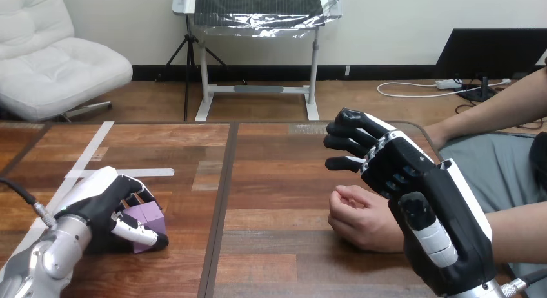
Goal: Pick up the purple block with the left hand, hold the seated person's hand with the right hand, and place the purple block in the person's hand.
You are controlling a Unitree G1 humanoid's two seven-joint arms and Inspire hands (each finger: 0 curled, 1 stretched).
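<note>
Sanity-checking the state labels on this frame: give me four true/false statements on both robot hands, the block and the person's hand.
1. The left hand has its fingers curled round the purple block. True.
2. The purple block lies in the person's hand. False: it sits in the left hand's grasp, far to that side.
3. The person's hand rests on the table as a loose fist. True.
4. The right hand grips the person's hand. False: its fingers reach out above it, open and empty.

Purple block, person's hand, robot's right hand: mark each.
purple block (151,219), head view, upper face beside the fingers.
person's hand (358,217), head view, middle of the fist.
right hand (418,193), head view, black palm area.
</note>
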